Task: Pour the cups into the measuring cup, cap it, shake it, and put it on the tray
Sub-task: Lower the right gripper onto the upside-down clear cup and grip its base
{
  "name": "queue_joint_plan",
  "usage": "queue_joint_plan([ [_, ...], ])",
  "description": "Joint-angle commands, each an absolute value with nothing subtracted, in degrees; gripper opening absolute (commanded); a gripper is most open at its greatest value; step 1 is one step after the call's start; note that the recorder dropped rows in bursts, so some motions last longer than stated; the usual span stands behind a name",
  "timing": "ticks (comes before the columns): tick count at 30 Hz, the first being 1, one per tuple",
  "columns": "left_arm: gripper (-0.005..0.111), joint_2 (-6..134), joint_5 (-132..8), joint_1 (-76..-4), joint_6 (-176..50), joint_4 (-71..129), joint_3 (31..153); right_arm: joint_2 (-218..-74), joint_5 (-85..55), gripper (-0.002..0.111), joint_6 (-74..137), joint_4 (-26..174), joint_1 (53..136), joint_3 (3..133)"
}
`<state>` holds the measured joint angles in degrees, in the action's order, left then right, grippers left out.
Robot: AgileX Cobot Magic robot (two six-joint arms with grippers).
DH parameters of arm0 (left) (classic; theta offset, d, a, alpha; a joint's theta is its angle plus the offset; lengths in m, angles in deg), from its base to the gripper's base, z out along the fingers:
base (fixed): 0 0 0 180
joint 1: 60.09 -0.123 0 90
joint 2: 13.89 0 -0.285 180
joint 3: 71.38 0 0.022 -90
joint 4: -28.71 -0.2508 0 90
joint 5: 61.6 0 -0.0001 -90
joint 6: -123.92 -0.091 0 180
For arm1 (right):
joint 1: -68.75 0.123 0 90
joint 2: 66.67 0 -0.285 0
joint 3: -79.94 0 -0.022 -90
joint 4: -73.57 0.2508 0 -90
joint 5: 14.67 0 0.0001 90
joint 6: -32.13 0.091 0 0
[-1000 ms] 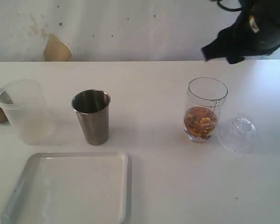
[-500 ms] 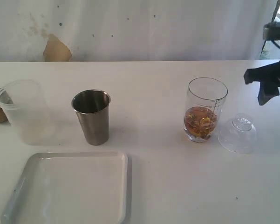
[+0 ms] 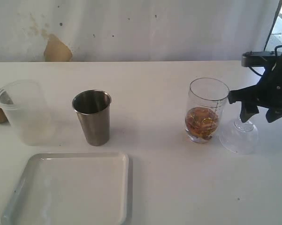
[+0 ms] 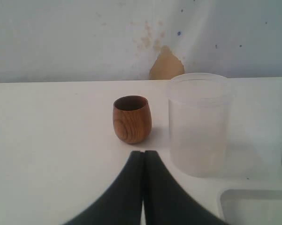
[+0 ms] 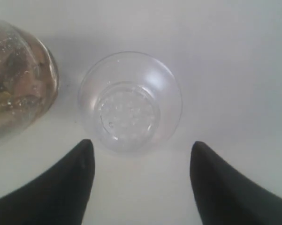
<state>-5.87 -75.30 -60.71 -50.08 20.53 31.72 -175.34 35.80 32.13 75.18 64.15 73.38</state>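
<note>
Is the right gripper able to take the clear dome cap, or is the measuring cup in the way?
Probably yes. The right gripper hangs open over the dome cap, nothing between them; the measuring cup stands beside it, outside the jaws.

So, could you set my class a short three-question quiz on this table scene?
1. True or false: the cap sits on the measuring cup.
2. The right gripper is: A open; B shut on nothing; C shut on the cap.
3. Which cup stands between the frosted cup and the measuring cup?
Key: 1 false; 2 A; 3 the tumbler.
</note>
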Motion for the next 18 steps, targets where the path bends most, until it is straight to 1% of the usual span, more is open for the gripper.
queue_joint_plan([
  [1, 0.000, -6.1, -75.2, -61.0, -50.0, 20.3, 31.4, -175.7, 33.4, 0.056, 30.7, 77.2, 63.7, 73.5],
  [4, 0.000, -6.1, -75.2, -61.0, -50.0, 20.3, 31.4, -175.9, 33.0, 0.057, 28.6, 79.4, 63.7, 73.5],
  [8, 0.000, -6.1, -75.2, -61.0, -50.0, 20.3, 31.4, -176.1, 32.9, 0.063, 27.6, 79.9, 63.7, 73.5],
  [12, 0.000, -6.1, -75.2, -61.0, -50.0, 20.3, 31.4, -176.1, 32.9, 0.063, 27.8, 79.3, 63.7, 73.5],
  [15, 0.000, -6.1, -75.2, -61.0, -50.0, 20.3, 31.4, -176.2, 32.9, 0.060, 27.8, 79.2, 63.7, 73.5],
  [18, 0.000, -6.1, -75.2, -61.0, -50.0, 20.3, 31.4, -177.2, 33.0, 0.060, 27.8, 79.1, 63.7, 73.5],
])
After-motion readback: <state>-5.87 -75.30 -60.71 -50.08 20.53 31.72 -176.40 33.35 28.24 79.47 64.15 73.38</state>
